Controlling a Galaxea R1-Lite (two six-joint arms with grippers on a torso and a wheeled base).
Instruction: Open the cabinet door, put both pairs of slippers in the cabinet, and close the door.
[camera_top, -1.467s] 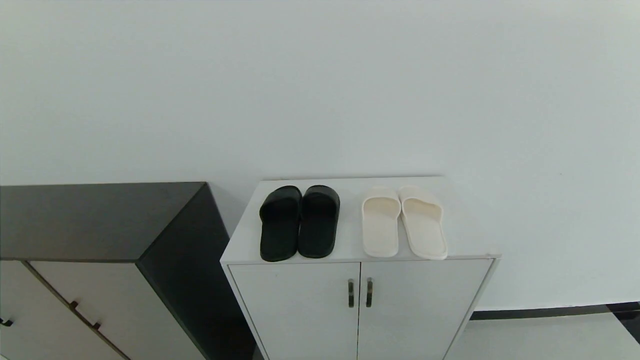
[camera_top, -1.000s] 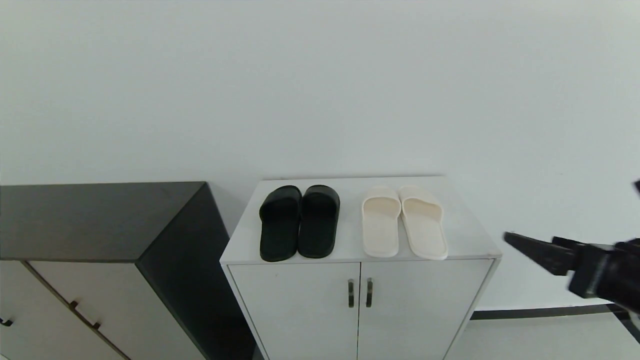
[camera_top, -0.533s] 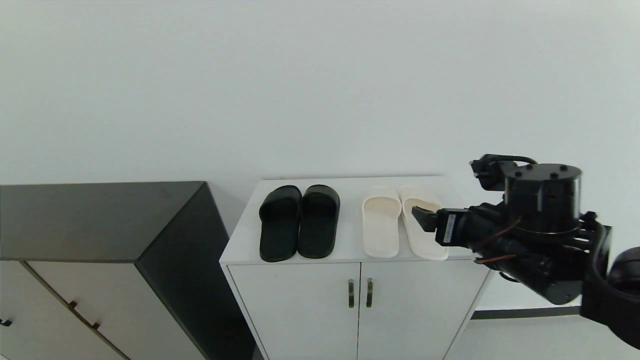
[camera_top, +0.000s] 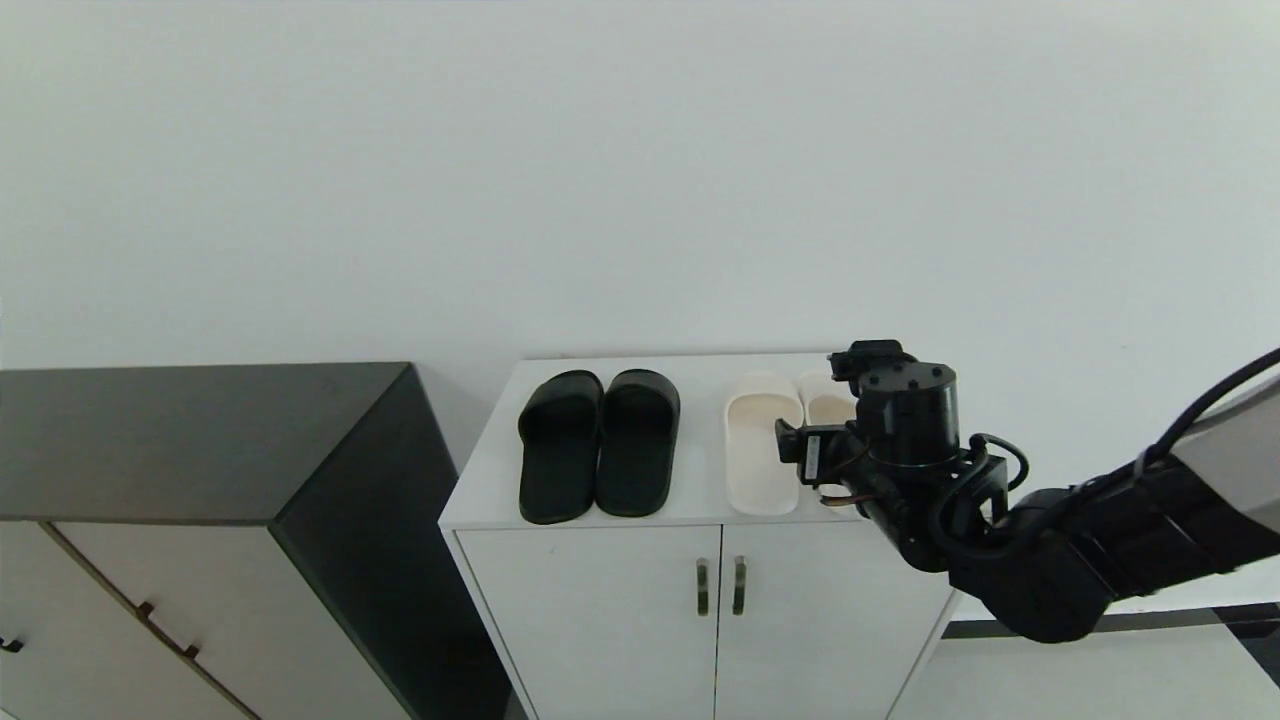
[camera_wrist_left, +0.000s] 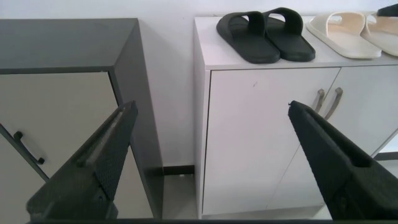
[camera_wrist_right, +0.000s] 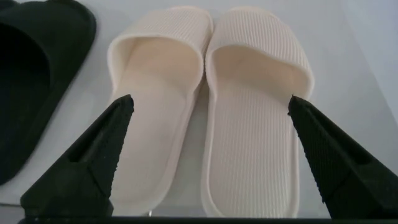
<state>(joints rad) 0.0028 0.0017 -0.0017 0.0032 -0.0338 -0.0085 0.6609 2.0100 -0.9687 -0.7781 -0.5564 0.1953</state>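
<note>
In the head view, your right gripper (camera_top: 792, 448) has swung in from the right and now hangs over the pair of cream ribbed rubber slippers (camera_top: 760, 455) on the white two-door cabinet (camera_top: 590, 620). The pair of black rubber slippers (camera_top: 598, 445) lies to their left. The right wrist view shows its fingers spread wide, empty, above the cream pair. In the left wrist view, the left gripper (camera_wrist_left: 211, 106) is open too, facing the shut doors, so the opening likely falls to it.
</note>
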